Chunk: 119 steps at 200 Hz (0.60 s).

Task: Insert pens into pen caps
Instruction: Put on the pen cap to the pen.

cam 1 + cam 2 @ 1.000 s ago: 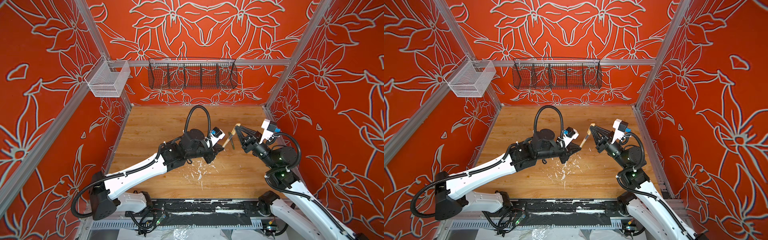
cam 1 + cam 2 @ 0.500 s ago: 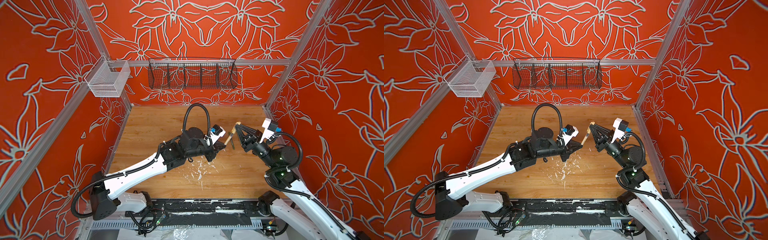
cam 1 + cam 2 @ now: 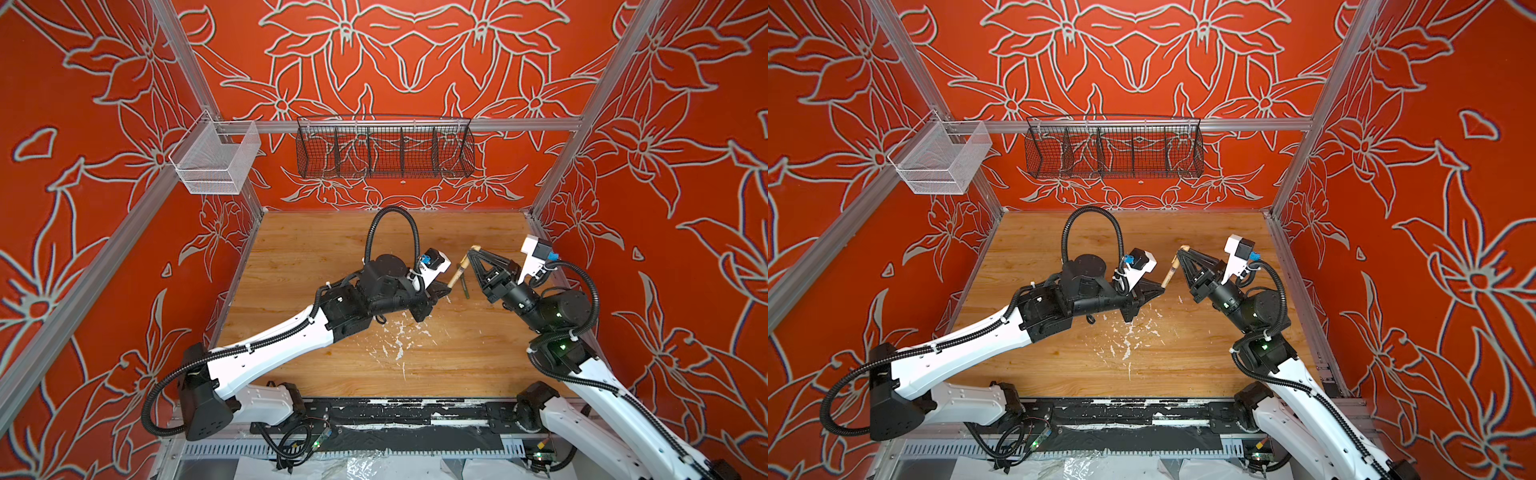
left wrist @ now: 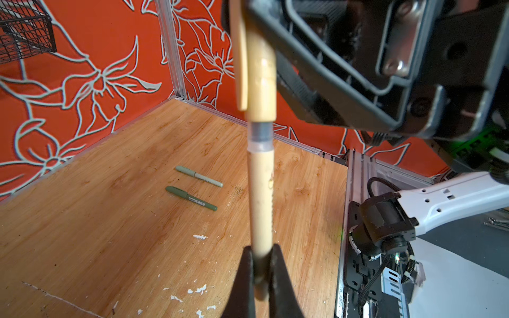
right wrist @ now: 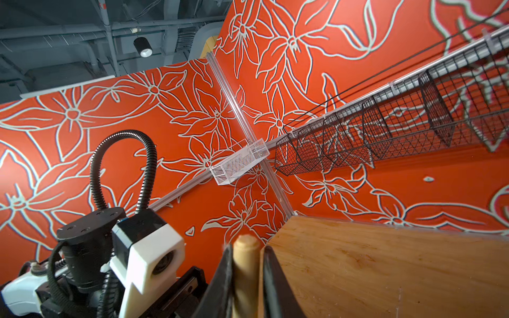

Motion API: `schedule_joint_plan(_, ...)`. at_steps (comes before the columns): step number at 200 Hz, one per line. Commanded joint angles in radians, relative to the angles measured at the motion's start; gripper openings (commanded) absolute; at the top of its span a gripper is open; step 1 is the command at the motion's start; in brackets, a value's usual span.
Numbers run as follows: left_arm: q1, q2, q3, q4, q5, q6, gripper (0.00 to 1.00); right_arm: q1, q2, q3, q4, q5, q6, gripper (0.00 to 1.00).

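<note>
We find left gripper [image 4: 260, 253] clamped on tan pen [image 4: 260, 192], bracing it; right gripper [image 5: 247, 253], slightly parted, brackets the cap [image 4: 261, 82] part-seated on that pen.

Orange floral walls [image 3: 124, 104] are enclosing the wooden tabletop [image 3: 311, 249]; beyond the right claw [image 3: 473, 252] a black wire basket [image 3: 384, 147] is hanging, apparently rail-mounted.

Top pair overhead; wrists close, sharing tan pen [image 4: 260, 198].
</note>
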Motion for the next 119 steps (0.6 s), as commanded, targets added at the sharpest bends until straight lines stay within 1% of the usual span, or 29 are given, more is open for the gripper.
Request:
schedule_joint_plan(1, -0.003, 0.012, 0.041, 0.025, 0.028, 0.024, 0.00, 0.004, -0.014, 0.028, -0.056, -0.019, -0.024, 0.30)
schedule_joint_plan(18, -0.003, 0.015, 0.043, 0.026, 0.032, 0.023, 0.00, 0.004, -0.019, 0.059, -0.111, -0.027, -0.057, 0.35)
schedule_joint_plan(47, -0.003, 0.020, 0.044, 0.019, 0.031, 0.025, 0.00, 0.004, -0.022, 0.084, -0.139, -0.038, -0.084, 0.38)
schedule_joint_plan(67, -0.003, 0.022, 0.046, 0.014, 0.030, 0.026, 0.00, 0.004, -0.023, 0.114, -0.187, -0.054, -0.109, 0.42)
schedule_joint_plan(119, -0.002, 0.011, 0.035, -0.003, 0.020, 0.025, 0.00, 0.004, -0.031, 0.147, -0.248, -0.039, -0.122, 0.48)
